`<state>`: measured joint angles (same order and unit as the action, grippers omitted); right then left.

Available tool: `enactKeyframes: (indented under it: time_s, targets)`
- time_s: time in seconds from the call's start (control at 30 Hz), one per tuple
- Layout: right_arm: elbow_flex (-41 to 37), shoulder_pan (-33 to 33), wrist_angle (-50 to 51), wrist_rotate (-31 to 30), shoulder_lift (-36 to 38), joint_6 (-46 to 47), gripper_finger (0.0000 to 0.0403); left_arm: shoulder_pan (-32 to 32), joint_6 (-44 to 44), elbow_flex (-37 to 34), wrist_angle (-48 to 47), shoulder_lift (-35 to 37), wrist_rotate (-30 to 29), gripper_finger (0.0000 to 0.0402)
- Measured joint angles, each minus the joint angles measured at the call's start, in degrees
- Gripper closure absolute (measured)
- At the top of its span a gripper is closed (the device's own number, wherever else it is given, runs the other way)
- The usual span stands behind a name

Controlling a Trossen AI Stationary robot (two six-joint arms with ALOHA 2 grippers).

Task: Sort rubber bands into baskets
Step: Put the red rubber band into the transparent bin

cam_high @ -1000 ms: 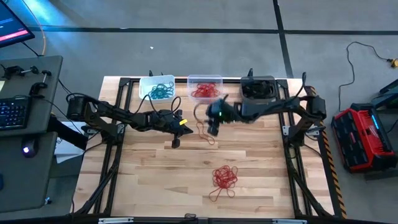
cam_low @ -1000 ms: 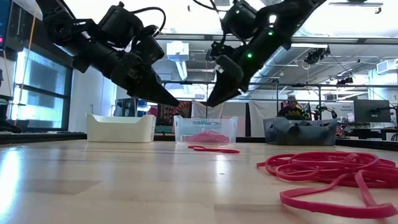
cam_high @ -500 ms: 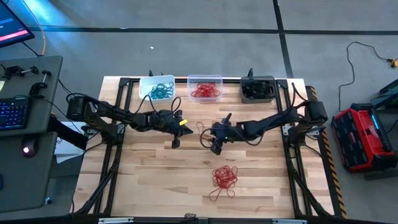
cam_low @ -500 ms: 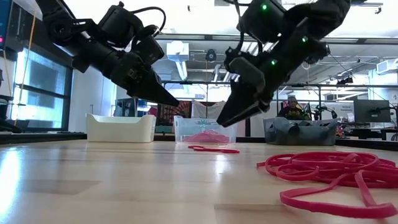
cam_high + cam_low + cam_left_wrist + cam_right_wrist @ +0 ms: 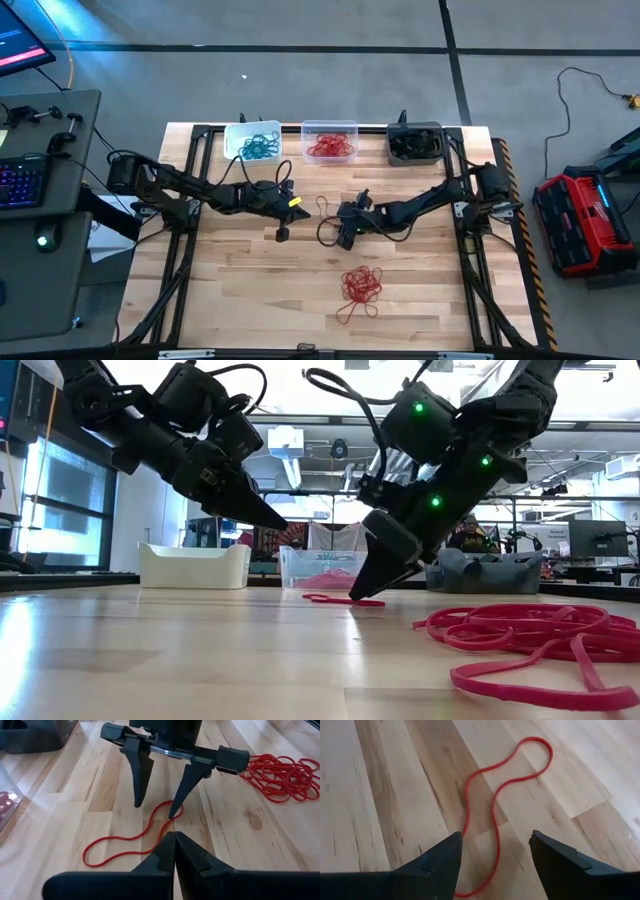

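right end effector point(image 5: 155, 810) stands wide open, empty, astride a loose red band point(image 5: 495, 820); teal, red and dark bands sit in baskets point(image 5: 329, 128), a red pile point(image 5: 361, 285) remains on the tabletop.

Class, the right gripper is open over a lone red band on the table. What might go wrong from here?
1. The right gripper straddles the thin, flat red band; its fingers may close without catching it.
2. The shut left gripper hovers nearby, so the arms might collide.

Robotics lab, exposed ceiling ducts point(image 5: 330, 485), monitors point(image 5: 590, 540) on benches (person seated behind)
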<state>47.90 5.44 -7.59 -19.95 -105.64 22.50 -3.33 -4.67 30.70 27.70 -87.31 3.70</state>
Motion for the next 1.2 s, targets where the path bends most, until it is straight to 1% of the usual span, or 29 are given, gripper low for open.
enactKeyframes:
  time_s: [0.07,0.17,0.3,0.47,0.5,0.53,0.67,0.73,1.03,1.2]
  targets:
    - [0.0,0.2,-0.15,0.09,-0.43,-0.02,0.0194,0.04,0.11,0.0,0.01,0.0,-0.02,0.0401]
    - [0.04,0.25,-0.49,0.83,-1.17,0.13,0.0228,0.04,0.13,0.0,-0.02,0.0,-0.11,0.0401]
    - [0.15,0.25,-1.06,2.08,-2.07,0.08,0.0289,0.04,0.59,0.0,-0.02,0.0,-0.19,0.0401]
    - [0.25,-0.11,-1.49,3.04,-2.2,-0.69,0.038,0.04,1.03,0.0,-0.02,0.0,-0.39,0.0401]
    - [0.4,-0.33,-1.4,2.99,-2.24,-1.33,0.0391,0.04,1.05,0.0,-0.02,0.0,-0.39,0.0401]
    - [0.66,-0.59,-1.04,2.97,-2.26,-2.06,0.0396,0.04,1.11,0.0,-0.02,0.0,-0.39,0.0401]
    - [2.59,-2.68,1.39,3.39,-2.36,-4.74,0.0389,0.15,1.63,0.0,-0.02,0.0,-0.39,0.0401]
    - [3.93,-3.7,3.02,2.98,-2.5,-6.61,0.0397,0.15,1.64,0.0,0.01,0.0,-0.39,0.0401]
    - [11.27,-9.61,11.22,-1.0,-2.59,-16.27,0.0402,0.35,2.56,0.0,0.01,0.0,-0.41,0.0401]
    - [16.52,-13.0,13.97,-1.52,-1.58,-23.13,0.0402,1.31,2.56,0.0,-0.02,0.0,-2.97,0.0401]
